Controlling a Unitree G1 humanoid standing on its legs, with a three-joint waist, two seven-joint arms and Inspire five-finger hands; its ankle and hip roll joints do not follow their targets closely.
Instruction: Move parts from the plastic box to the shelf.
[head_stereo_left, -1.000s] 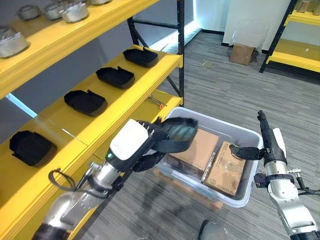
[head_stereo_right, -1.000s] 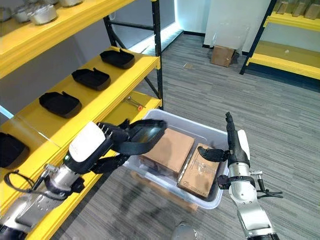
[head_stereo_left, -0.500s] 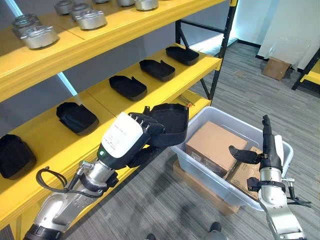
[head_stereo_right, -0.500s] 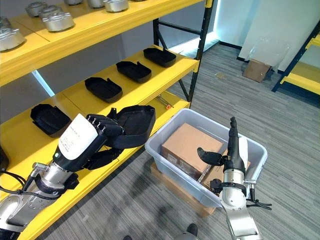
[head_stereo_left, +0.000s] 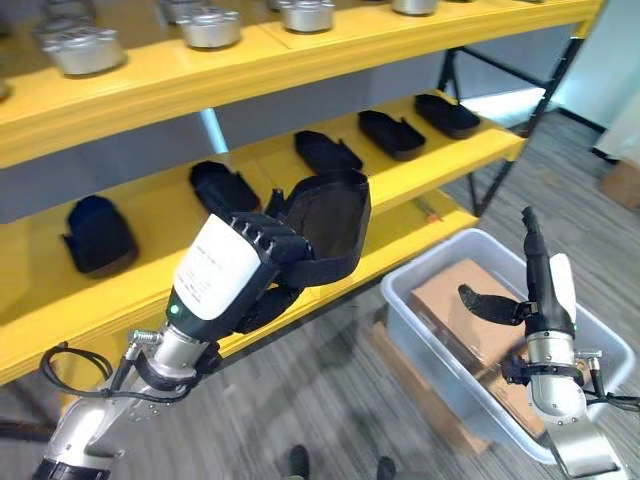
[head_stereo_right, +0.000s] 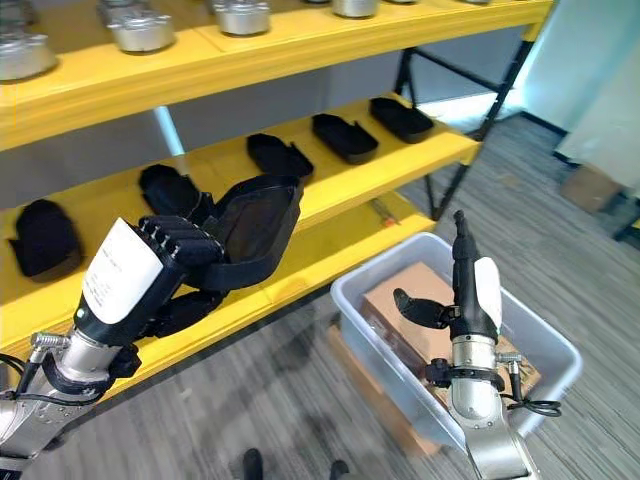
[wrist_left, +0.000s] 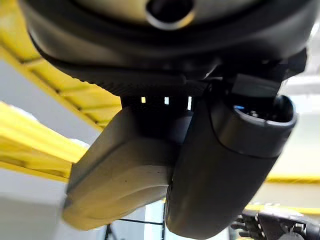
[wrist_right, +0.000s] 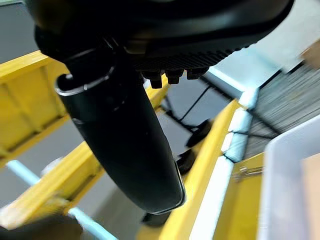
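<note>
The left hand (head_stereo_left: 240, 270) is raised in front of the yellow shelf (head_stereo_left: 420, 175), its fingers (head_stereo_left: 262, 236) curled over the rim of a black part (head_stereo_left: 325, 222) with the thumb underneath, so the part is held clear of any surface. The part is a shallow, tray-like shell with its hollow side facing the camera. It hangs in front of the middle level of the shelf, where five similar black parts (head_stereo_left: 222, 186) lie in a row, spaced apart. The level above carries several round metal pieces (head_stereo_left: 208, 25).

The right hand (head_stereo_left: 535, 290) stands upright over the plastic box (head_stereo_left: 425, 335), which sits on a brown cardboard box near the shelf's foot. Its fingers are straight and point up, the thumb sticks out to the side, and it holds nothing. Inside the box lies a brown cardboard carton (head_stereo_left: 450, 300), partly hidden behind the right hand.
</note>
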